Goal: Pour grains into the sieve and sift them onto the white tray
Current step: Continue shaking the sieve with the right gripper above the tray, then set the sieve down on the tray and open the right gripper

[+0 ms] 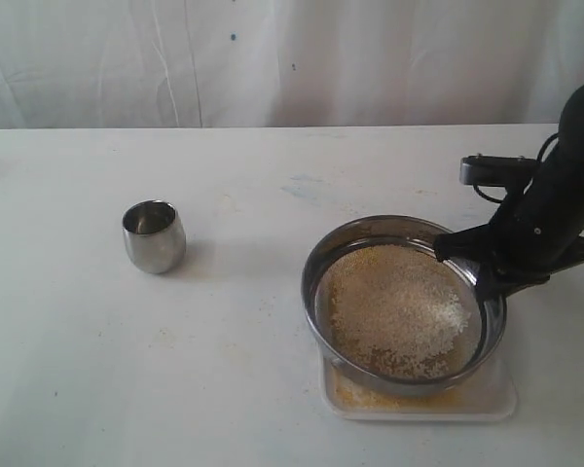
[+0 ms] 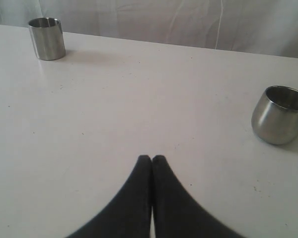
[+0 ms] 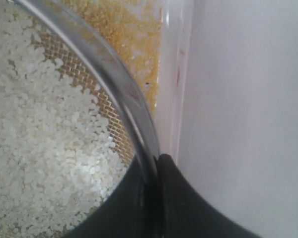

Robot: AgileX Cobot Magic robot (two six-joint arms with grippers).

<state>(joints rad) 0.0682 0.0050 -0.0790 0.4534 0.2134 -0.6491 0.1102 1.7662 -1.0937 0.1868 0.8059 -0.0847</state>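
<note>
A round steel cup [image 1: 154, 236] stands alone on the surface [image 1: 224, 370], well away from the sieve [image 1: 309, 287], out at the sieve's 9 o'clock in the exterior view. Nothing lies between the two. The left wrist view shows this round steel cup [image 2: 280, 115] again, and a straight steel cup [image 2: 46, 38] standing far from it near the back edge. The left gripper [image 2: 152, 158] hangs over a bare patch of the surface, its two black fingers pressed together with nothing between them.

The sieve is at about 4 o'clock in the exterior view, right over the white tray [image 1: 498, 401]. The right gripper [image 1: 479, 272] is clamped on the sieve's shiny rim at about its 2 o'clock side. The right wrist view shows one finger inside the rim [image 3: 124, 84] and one outside. The black arm hides part of that side.

The grains [image 1: 399, 311] in the mesh are mostly whitish and rice-like. Fine yellow bits [image 3: 134, 29] lie in the tray below.

The surface is white with faint marks and small specks. A white cloth [image 1: 273, 58] hangs along the back, at 12 o'clock
</note>
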